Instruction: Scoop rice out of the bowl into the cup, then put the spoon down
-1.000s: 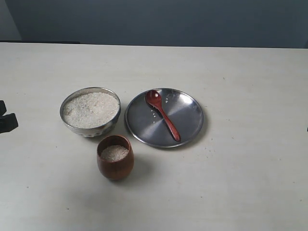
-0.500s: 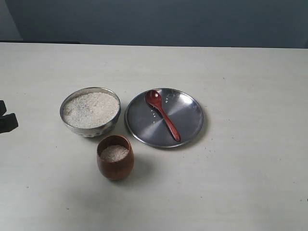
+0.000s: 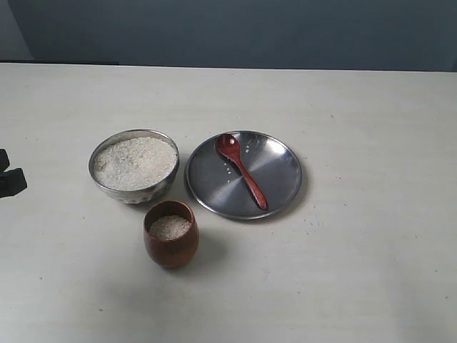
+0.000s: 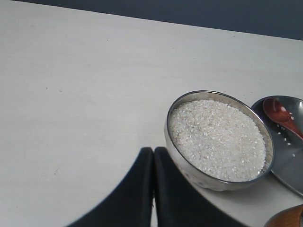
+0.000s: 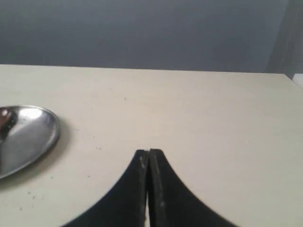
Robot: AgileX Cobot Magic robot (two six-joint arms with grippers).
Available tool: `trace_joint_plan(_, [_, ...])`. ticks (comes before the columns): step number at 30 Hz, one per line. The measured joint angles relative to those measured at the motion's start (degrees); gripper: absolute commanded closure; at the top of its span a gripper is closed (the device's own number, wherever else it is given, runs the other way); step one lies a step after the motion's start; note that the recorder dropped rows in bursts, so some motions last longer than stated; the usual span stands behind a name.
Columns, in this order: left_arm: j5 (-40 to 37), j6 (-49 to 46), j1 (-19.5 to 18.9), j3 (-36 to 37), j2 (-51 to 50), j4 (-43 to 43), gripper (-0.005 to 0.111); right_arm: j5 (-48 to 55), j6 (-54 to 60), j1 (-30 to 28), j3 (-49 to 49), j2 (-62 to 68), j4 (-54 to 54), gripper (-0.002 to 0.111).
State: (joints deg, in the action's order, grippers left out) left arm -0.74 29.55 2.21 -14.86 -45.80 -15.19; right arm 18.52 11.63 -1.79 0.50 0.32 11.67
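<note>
The steel bowl (image 3: 133, 166) is full of white rice (image 3: 135, 162) left of centre. In front of it stands the brown wooden cup (image 3: 171, 234), with rice (image 3: 170, 227) inside. The dark red spoon (image 3: 241, 170) lies on the flat steel plate (image 3: 282, 171), head toward the back, beside a few loose grains. My left gripper (image 3: 8, 176) sits at the far left edge, shut and holding nothing; its wrist view shows the bowl (image 4: 191, 170) just beyond the fingertips (image 4: 153, 151). My right gripper (image 5: 148, 152) is shut over bare table, out of the exterior view, with the plate (image 5: 28, 135) off to one side.
The pale table (image 3: 357, 271) spreads wide around the three dishes. A dark wall (image 3: 228, 32) runs behind the table's far edge.
None in the dishes or the left gripper. A dark sliver at the right edge of the exterior view has gone out of sight.
</note>
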Motion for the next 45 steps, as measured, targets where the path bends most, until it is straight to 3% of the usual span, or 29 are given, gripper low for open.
trace_joint_plan(21, [0.0,0.0,0.0,0.0,0.0,0.0,0.106,1.8,-0.2,-1.2,0.0,0.0,-1.6,0.108])
trace_joint_plan(32, [0.0,0.0,0.0,0.0,0.0,0.0,0.106,-0.7,-8.6,-1.2,0.0,0.0,-6.2,0.108])
trace_joint_plan(45, [0.0,0.0,0.0,0.0,0.0,-0.1,0.106,-0.7,-10.1,-1.2,0.0,0.0,-8.0,0.108])
